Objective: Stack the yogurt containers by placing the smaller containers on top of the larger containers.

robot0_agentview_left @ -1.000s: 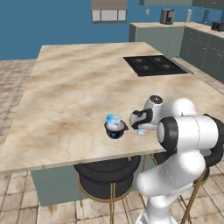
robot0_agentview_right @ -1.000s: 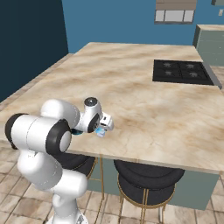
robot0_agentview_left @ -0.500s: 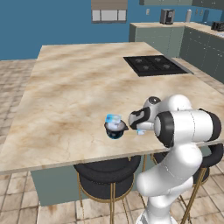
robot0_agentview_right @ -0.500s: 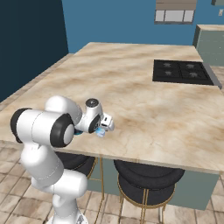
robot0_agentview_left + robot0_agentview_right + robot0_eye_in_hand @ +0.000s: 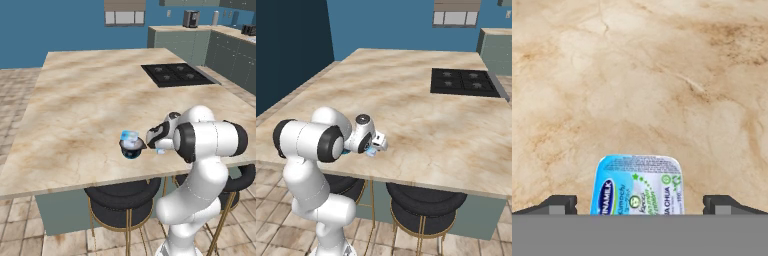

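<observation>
On the marble surface [image 5: 75,115], near its front edge, the squat dark cup [image 5: 132,148] is sitting upright with the tiny pale-blue cup [image 5: 129,136] resting on its top, which is how the task wants the smaller container placed. In the left base view the claw [image 5: 150,138] is hanging just to the right of that pair, apparently not touching it. In the hand view the claw [image 5: 640,204] is looking down on a pale-blue printed lid [image 5: 637,184] lying between its two fingertips [image 5: 558,204], which are standing wide apart with nothing pinched, so the stack seems to be resting on its own.
</observation>
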